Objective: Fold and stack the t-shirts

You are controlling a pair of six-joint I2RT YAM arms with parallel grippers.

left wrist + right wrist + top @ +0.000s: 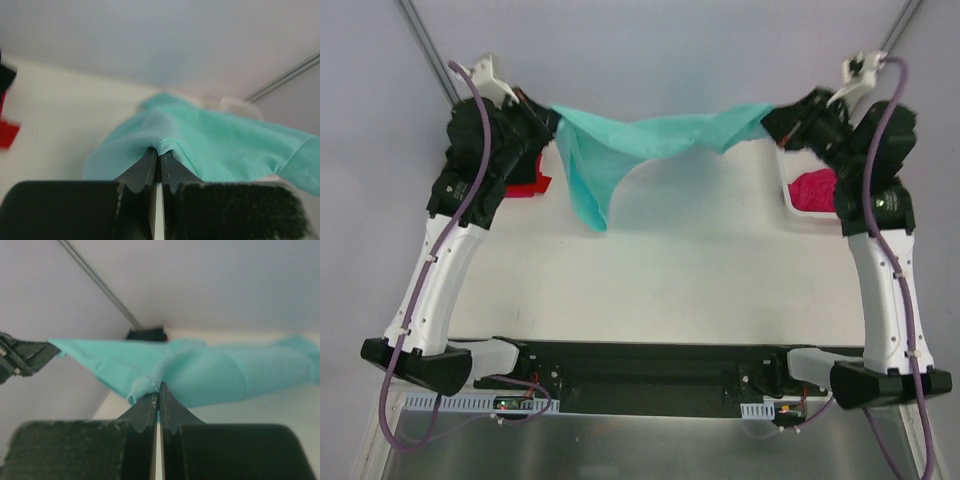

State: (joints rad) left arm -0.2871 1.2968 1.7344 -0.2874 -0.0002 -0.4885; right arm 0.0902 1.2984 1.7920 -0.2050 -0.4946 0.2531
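Teal-green t-shirt: strung in the air above the far half of the desk, one end pinched in the left claw, the other in the right claw, a loose flap drooping toward the desk near the left end. Top view gives the whole span, plus a red t-shirt at the desk's far left and a magenta t-shirt in a white basket at its far right. Wrist views add what the top view hides: each claw's tips closed tight on a bunched fold of the teal cloth.

Teal t-shirt aloft, sagging mid-span
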